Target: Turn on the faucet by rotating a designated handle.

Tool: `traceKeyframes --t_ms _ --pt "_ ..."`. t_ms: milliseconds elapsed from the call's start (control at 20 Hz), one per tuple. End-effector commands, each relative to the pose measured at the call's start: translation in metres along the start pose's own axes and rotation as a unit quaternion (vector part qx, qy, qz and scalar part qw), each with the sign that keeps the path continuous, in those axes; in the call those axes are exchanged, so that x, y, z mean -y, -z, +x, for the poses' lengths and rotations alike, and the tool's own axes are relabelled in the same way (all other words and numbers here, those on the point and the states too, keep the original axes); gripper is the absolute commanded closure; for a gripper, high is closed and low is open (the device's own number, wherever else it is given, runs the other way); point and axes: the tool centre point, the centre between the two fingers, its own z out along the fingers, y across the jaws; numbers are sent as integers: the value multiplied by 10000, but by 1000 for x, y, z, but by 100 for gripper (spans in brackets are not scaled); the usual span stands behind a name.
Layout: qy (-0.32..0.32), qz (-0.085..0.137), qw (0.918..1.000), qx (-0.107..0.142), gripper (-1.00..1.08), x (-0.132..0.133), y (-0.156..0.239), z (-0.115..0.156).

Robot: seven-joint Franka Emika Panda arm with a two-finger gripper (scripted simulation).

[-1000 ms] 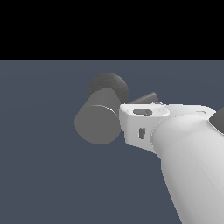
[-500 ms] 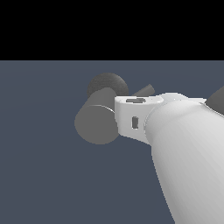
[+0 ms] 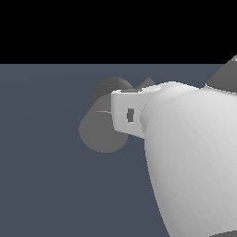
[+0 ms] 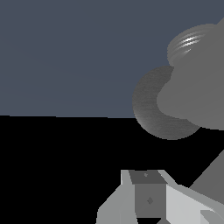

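Behind the white arm, the faucet (image 3: 102,132) lies partly hidden toward the exterior view's left. Its handle cannot be picked out. Whether the gripper (image 4: 146,192) fingers are spread cannot be told.

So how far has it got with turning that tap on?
Approach looks done: the white arm is up against the grey faucet. In hand: pushing the handle round, mostly hidden behind the arm. Left: the rest of the turn; no grip shows, and the gripper is hard to read.
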Motion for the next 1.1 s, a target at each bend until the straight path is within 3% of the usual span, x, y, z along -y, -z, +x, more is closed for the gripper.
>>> traceKeyframes --t_ms 0,1050 --pt "9 -1 10000 15 108 -3 -1 -2" --pt "5 -242 9992 319 108 -80 5 -59"
